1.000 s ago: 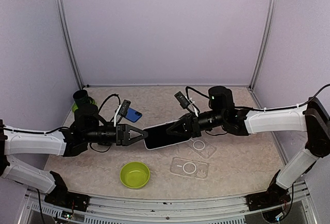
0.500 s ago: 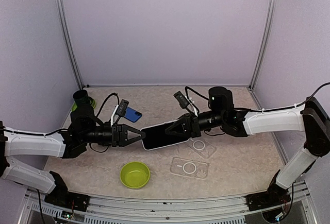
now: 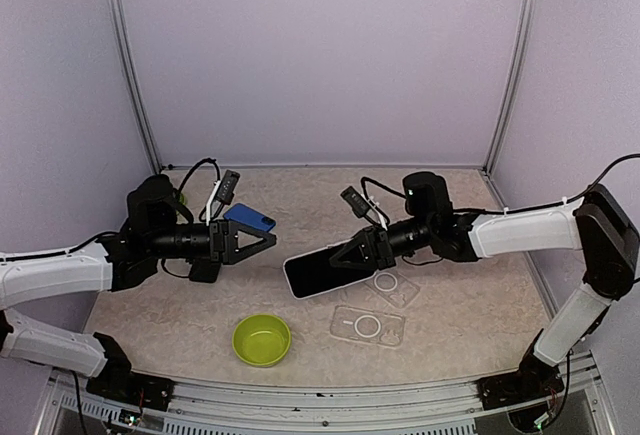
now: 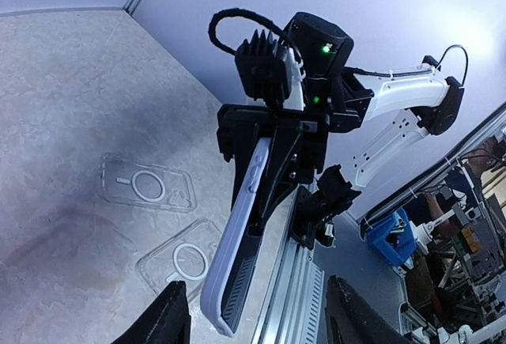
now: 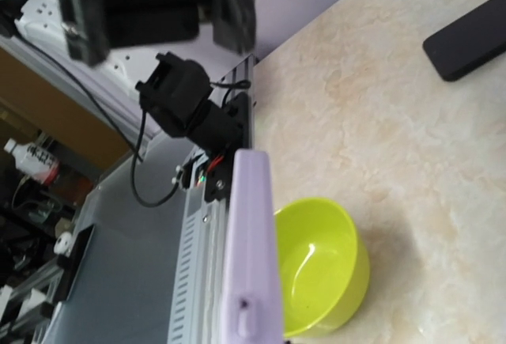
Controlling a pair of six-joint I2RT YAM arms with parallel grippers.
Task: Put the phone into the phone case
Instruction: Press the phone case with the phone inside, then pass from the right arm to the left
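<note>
**Handover ended: phone with right arm only**

- Phone: centre of frame, tilted, dark face up, clamped at its right end by right end effector. Left end in the air, well above desk. Lower than a second ago.
- Left end effector: spread wide, holding nothing, left of centre, well apart from phone. A second ago right at phone's left end; since pulled back toward upper left.
- Upper case: clear, flat on desk, just right of phone, beside right end effector.
- Lower case: clear, flat on desk, lower right of centre, untouched.
- Bowl: green, lower centre.
- Blue item: just above left end effector in frame.
- Judgement: two-arm regrasp likely finished, insertion not yet begun. Next, lining phone up over a case with right arm alone, with left free to steady that case.
</note>
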